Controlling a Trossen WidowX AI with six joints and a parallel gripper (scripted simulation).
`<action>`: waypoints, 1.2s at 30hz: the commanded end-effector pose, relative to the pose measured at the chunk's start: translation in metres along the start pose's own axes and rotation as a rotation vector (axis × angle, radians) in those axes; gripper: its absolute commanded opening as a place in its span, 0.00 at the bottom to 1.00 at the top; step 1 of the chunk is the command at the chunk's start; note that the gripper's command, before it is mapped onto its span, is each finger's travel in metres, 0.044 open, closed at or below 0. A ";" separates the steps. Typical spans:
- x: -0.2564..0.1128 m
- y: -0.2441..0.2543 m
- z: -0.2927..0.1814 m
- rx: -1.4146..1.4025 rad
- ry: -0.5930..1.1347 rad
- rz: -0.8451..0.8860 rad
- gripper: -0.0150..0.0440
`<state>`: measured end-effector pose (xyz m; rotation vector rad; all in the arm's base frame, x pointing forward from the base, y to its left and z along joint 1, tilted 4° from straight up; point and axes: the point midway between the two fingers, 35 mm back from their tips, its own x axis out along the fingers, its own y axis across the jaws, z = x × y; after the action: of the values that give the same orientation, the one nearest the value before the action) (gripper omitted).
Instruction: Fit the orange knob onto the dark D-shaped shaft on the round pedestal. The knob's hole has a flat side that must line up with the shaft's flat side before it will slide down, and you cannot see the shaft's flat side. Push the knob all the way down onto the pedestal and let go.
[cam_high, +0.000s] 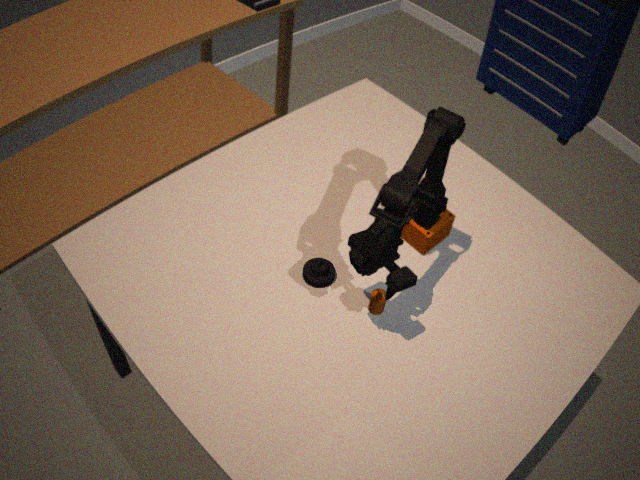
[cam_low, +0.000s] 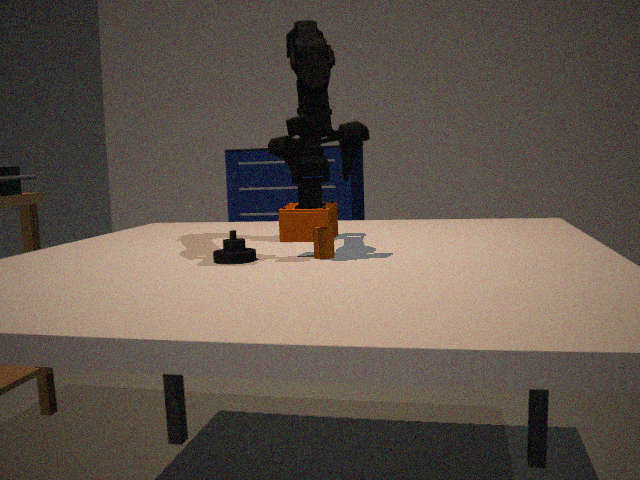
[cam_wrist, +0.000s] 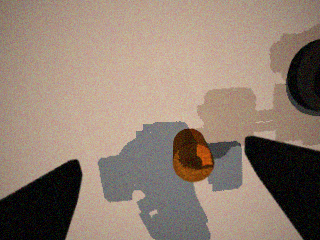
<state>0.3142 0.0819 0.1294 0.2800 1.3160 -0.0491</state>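
The orange knob stands upright on the table, partly in the arm's shadow. Its hole's flat side cannot be made out. The round black pedestal stands apart from the knob, to its left in the top and exterior views; part of it shows at the wrist view's right edge. The dark shaft rises bare from its middle; its flat side is not visible. My gripper is wide open and empty, pointing down above the knob. In the wrist view the knob lies between the fingers, nearer the right fingertip.
The arm's orange base stands behind the knob. The white table carries the arm's shadows. A wooden bench stands along its far left side in the top view, and a blue drawer cabinet is beyond the table.
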 end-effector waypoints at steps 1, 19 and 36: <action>0.013 -0.019 -0.035 -0.099 0.142 -0.128 1.00; 0.062 -0.025 -0.048 -0.105 0.151 -0.135 1.00; 0.084 -0.027 -0.050 -0.105 0.151 -0.135 1.00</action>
<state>0.2845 0.0782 0.0398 0.1151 1.4738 -0.0695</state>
